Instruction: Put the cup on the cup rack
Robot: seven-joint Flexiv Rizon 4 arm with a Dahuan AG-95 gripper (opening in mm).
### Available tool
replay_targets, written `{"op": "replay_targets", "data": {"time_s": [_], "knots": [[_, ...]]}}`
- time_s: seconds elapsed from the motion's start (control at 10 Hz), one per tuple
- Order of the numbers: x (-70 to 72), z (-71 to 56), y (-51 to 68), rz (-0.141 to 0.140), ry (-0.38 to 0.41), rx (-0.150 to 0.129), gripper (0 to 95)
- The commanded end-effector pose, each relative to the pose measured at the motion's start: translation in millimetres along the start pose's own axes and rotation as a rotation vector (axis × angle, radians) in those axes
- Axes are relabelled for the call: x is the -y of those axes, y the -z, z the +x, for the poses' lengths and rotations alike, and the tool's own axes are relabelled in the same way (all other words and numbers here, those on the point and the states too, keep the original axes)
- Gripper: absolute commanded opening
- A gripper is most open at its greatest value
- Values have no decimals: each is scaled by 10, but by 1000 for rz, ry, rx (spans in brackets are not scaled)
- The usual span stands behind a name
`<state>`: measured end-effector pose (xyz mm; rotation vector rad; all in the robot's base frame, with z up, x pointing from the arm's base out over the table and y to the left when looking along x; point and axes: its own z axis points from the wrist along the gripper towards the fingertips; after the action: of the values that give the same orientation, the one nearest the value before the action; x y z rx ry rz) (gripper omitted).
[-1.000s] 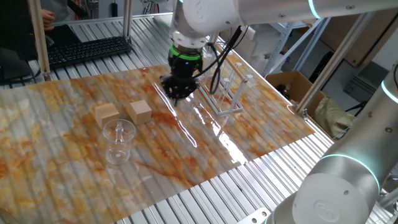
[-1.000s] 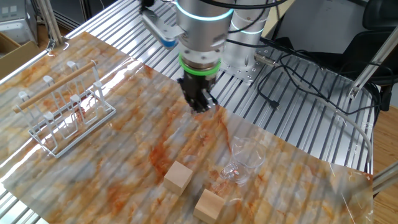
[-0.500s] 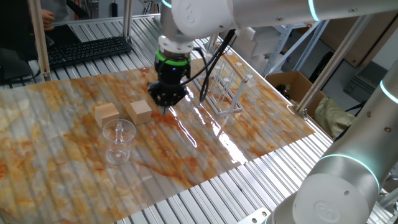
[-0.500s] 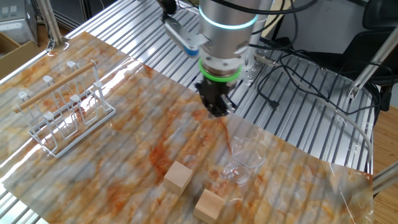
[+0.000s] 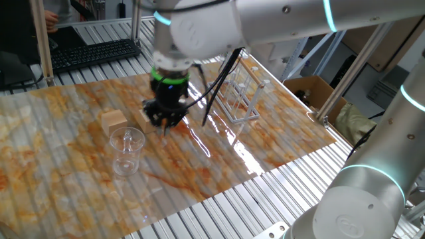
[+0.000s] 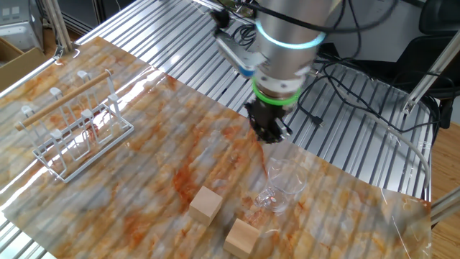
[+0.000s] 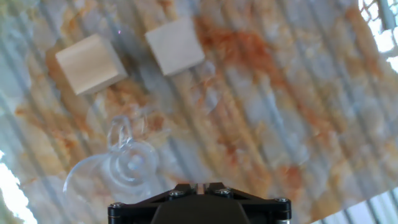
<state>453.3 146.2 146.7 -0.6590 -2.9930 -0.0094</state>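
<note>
The clear cup stands upright on the marbled mat, in front of the wooden cubes. It also shows in the other fixed view and in the hand view. The cup rack stands empty at the far side of the mat, and shows at the left in the other fixed view. My gripper hangs well above the mat beside the cubes, a short way from the cup and not touching it. Its fingers are together and hold nothing. It also shows in the other fixed view and the hand view.
Two tan wooden cubes lie near the cup; in one fixed view one cube shows whole, the other is partly behind my gripper. Both show in the hand view. Metal slats surround the mat.
My gripper has moved away from the cup rack, across the mat toward the cubes and the cup. Cup, cubes and rack have not moved.
</note>
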Motion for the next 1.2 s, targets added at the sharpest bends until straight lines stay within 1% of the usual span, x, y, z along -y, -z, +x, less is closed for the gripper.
{"op": "replay_targets", "data": {"time_s": [0.1,0.3,0.5,0.6,0.8,0.9,1.0,1.1,1.2], "knots": [[1,-8,7,-1,3,-5,380],[0,-10,8,4,2,-3,380],[-6,-23,17,19,5,4,380],[-8,-26,18,18,-1,0,380],[-9,-27,17,27,-2,6,380],[-9,-27,17,24,6,7,190],[-9,-27,17,26,34,9,190],[-9,-27,17,30,40,22,0],[-9,-27,17,50,47,28,0]]}}
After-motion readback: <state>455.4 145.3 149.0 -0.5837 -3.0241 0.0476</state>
